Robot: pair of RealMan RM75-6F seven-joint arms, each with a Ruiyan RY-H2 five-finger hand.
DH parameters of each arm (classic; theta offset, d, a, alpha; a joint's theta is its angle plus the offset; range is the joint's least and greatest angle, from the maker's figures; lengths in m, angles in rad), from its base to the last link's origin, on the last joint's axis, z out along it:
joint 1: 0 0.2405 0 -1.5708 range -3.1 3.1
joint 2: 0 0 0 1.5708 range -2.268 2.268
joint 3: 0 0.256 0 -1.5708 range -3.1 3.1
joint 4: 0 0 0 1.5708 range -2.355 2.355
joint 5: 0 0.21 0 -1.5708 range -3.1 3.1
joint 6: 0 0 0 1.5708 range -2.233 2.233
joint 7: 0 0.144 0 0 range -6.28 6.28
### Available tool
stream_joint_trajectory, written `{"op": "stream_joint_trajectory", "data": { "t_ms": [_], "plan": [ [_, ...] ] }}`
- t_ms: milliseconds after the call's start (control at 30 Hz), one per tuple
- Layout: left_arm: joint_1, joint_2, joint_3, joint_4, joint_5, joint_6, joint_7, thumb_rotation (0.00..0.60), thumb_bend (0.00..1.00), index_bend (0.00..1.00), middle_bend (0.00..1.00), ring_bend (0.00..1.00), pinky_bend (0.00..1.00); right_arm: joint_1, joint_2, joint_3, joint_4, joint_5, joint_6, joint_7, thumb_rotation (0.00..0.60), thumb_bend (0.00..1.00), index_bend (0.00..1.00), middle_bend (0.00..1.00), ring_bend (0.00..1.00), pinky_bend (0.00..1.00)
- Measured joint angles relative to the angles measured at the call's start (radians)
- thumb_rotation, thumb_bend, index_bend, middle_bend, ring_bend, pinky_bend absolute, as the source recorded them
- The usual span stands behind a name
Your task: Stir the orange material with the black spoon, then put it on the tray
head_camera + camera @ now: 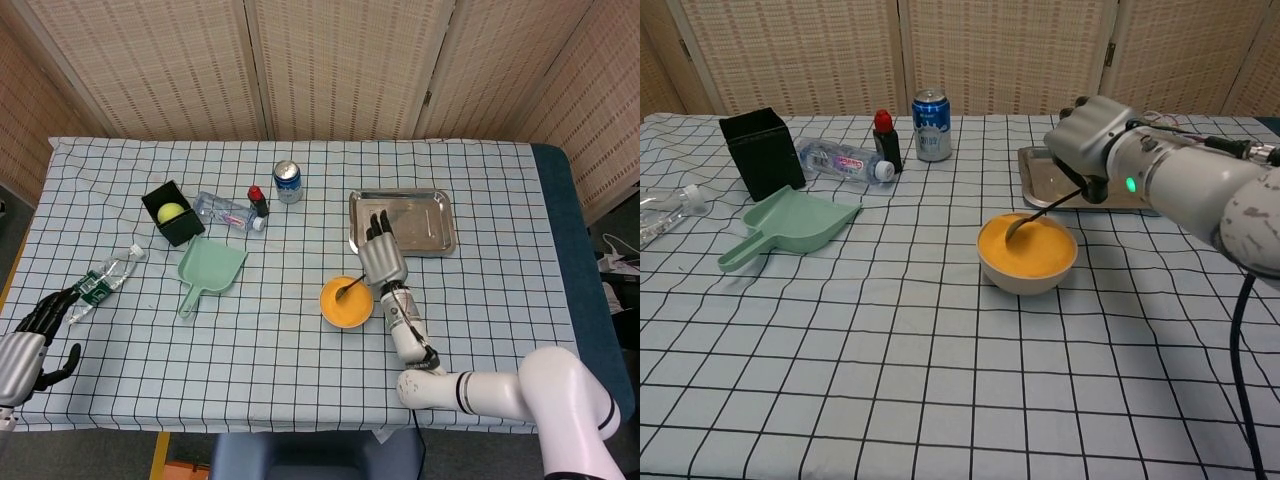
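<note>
The right hand (1092,140) holds the thin, stiff black spoon (1038,212) by its top end, tip down in the soft orange material (1025,246) just below, with the tray (428,222) probably right behind it.

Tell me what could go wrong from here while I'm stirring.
The bowl stands free on the cloth, so a sideways push from the black spoon in the right hand could slide or tip it. The orange material sits near the rim and may spill. Carrying the spoon to the tray may drip.
</note>
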Motion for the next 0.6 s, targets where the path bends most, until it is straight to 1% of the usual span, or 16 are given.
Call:
{"op": "stream_joint_trajectory", "data": {
  "t_ms": [133, 267, 400, 600],
  "plan": [
    [0.000, 0.000, 0.000, 0.001, 0.001, 0.002, -0.002, 0.600, 0.52, 0.00, 0.02, 0.00, 0.19, 0.007, -0.031, 0.003, 0.036, 0.000, -0.013, -0.011, 0.600, 0.77, 0.99, 0.24, 0.00, 0.01],
    [-0.001, -0.001, 0.000, 0.002, -0.001, -0.003, -0.002, 0.600, 0.52, 0.00, 0.02, 0.00, 0.19, 0.009, -0.020, 0.003, 0.015, 0.023, -0.016, -0.039, 0.600, 0.78, 1.00, 0.25, 0.00, 0.01],
    [-0.002, -0.002, 0.000, 0.000, 0.003, -0.002, 0.004, 0.600, 0.52, 0.00, 0.02, 0.00, 0.19, 0.010, 0.010, -0.001, -0.033, 0.048, -0.012, -0.073, 0.600, 0.78, 1.00, 0.25, 0.00, 0.01],
    [-0.004, -0.005, 0.002, -0.004, 0.006, -0.005, 0.014, 0.600, 0.52, 0.00, 0.02, 0.00, 0.19, 0.014, 0.079, -0.015, -0.145, 0.110, 0.001, -0.136, 0.600, 0.78, 1.00, 0.25, 0.00, 0.01]
  ]
}}
